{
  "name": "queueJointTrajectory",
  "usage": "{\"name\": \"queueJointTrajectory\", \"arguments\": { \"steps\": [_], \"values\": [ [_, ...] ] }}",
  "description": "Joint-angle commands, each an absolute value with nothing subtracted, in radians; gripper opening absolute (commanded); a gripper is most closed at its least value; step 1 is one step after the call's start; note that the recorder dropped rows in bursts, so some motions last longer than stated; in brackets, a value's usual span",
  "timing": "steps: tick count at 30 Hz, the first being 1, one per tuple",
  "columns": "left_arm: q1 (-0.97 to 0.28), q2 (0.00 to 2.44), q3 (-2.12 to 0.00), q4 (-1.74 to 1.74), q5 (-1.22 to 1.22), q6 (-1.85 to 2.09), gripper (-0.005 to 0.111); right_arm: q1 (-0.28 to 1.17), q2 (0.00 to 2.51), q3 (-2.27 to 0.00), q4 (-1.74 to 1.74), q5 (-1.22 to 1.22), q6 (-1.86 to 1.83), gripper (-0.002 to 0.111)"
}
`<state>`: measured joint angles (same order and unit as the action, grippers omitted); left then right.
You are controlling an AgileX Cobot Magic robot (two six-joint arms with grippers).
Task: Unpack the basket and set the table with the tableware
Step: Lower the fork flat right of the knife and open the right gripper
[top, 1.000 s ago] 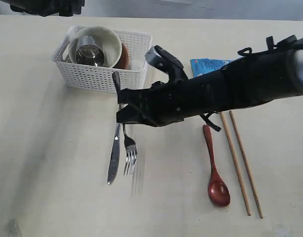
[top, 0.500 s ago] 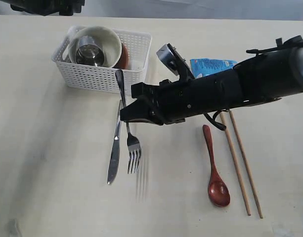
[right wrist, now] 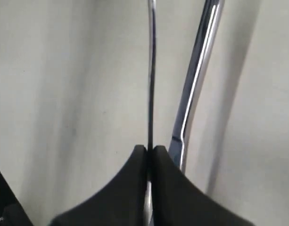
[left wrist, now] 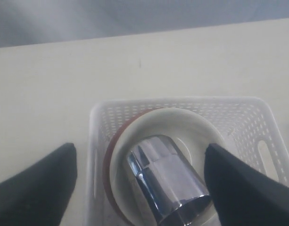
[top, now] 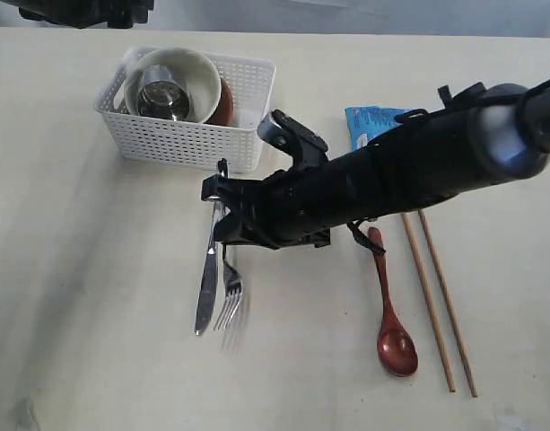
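Note:
The white basket point(top: 196, 144) stands at the back left and holds the cream bowl point(top: 196, 72), the steel cup point(top: 161, 97) inside it and a reddish-brown plate point(top: 225, 101) beneath. My left gripper point(left wrist: 140, 148) hovers open over the cup point(left wrist: 168, 181) in the bowl point(left wrist: 201, 129). My right gripper point(top: 221, 199) reaches across and is shut on the handle of the fork point(top: 228, 301), whose tines point down just right of the knife point(top: 206, 280) lying on the table point(top: 95, 296). In the right wrist view the pads point(right wrist: 135, 179) pinch the thin fork handle point(right wrist: 151, 70) beside the knife point(right wrist: 201, 70).
A dark red spoon point(top: 389, 310) and two wooden chopsticks point(top: 439, 296) lie on the right side of the table. A blue snack packet point(top: 371, 121) lies behind the right arm. The left arm shows as a dark mass at the top left edge point(top: 77, 11).
My right gripper has turned and shifted down with the fork. The tines have swung closer to the knife and lower over the table. The left gripper has not moved.

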<state>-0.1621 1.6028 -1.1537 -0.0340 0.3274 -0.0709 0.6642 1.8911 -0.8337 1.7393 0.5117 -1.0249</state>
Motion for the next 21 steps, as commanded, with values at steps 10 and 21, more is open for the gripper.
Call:
{"name": "queueJointTrajectory", "arguments": {
  "steps": [10,21],
  "values": [
    [-0.161,1.593,-1.148,-0.03,0.323,-0.068,0.07,0.667,1.962,-0.825,1.744,0.451,-1.02,0.0],
    [-0.161,1.593,-1.148,-0.03,0.317,-0.068,0.07,0.667,1.967,-0.825,1.744,0.354,-0.828,0.0]
  ]
}}
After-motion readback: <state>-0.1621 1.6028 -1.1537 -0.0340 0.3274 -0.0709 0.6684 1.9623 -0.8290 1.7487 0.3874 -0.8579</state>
